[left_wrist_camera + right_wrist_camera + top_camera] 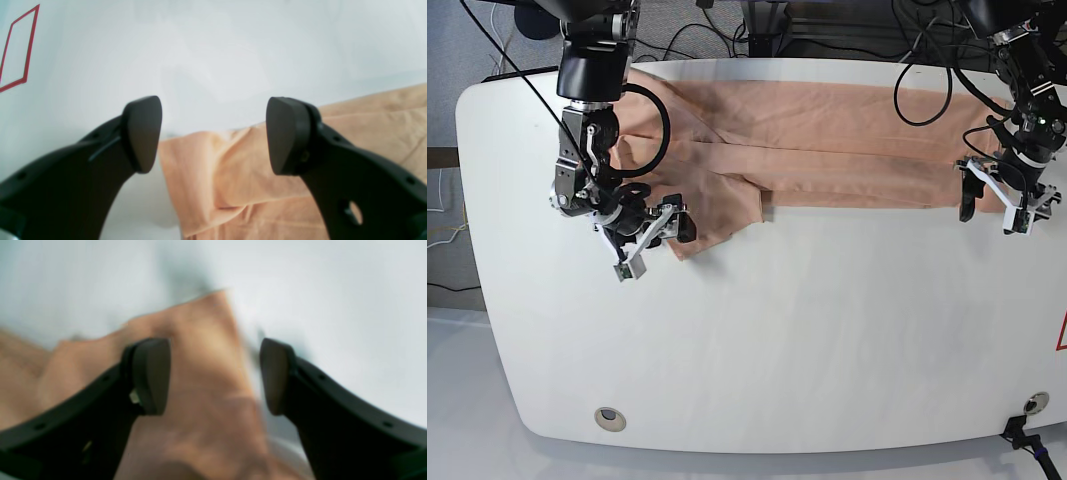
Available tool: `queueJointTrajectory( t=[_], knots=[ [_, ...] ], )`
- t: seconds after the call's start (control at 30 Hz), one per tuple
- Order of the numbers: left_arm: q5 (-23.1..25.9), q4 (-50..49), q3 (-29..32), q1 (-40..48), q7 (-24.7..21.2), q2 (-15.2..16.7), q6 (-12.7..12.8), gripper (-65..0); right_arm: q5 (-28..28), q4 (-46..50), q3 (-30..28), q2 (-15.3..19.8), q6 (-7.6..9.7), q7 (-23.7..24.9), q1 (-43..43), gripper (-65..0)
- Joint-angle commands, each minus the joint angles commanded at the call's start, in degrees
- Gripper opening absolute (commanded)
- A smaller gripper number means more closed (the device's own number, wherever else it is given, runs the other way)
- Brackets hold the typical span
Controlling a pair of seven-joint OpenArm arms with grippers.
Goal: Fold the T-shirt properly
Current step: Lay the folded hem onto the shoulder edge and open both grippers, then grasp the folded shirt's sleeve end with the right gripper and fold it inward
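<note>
Far left of the base view, my right claw (659, 232) hangs low over the table (777, 350), at the shirt's (827, 130) lower-left flap. Its wrist view is blurred, but both fingers (151, 375) stand wide apart with peach cloth running up between them. Nothing is pinched. The cloth's right edge cuts up the middle of that frame, and beyond it, to the right, is bare white table. That is open room on that side.

In the middle of the base view, the shirt lies as a long band across the upper part of the table, from upper left to the right side. Its lower edge runs nearly straight, with a small step where the left flap drops lower. Below that edge the white top stretches wide and bare down to the near rim.

On the right of the base view, my left claw (995, 205) sits at the shirt's right end. Its fingers (143, 133) are spread wide and grip nothing. Between them in the wrist view I see a folded peach corner in the lower middle, its edge falling away to white table on the left. A red outline (18, 50) marks the upper left there, well apart from the cloth.
</note>
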Motion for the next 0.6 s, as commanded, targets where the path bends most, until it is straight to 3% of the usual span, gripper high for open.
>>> queueJointTrajectory(
  t=[0.23, 0.3, 0.47, 0.6],
  knots=[
    [0.1, 0.0, 1.4, 0.0, 0.0, 0.0, 0.0, -18.9, -0.1, 0.0, 0.0, 0.1, 0.35, 0.0, -1.1, -25.1],
    [0.1, 0.0, 1.4, 0.0, 0.0, 0.0, 0.0, -18.9, -0.1, 0.4, 0.0, 0.2, 0.35, 0.0, -1.1, -33.1],
    [0.1, -0.1, 1.4, -0.1, 0.0, 0.0, 0.0, -18.9, -0.1, 1.9, 0.0, 0.2, 0.35, -0.1, -1.1, -65.0],
    [0.1, -1.1, 1.4, -0.1, 0.0, 0.0, 0.0, -18.9, 0.0, 3.6, 0.0, 0.2, 0.53, -2.1, -1.1, -65.0]
  ],
)
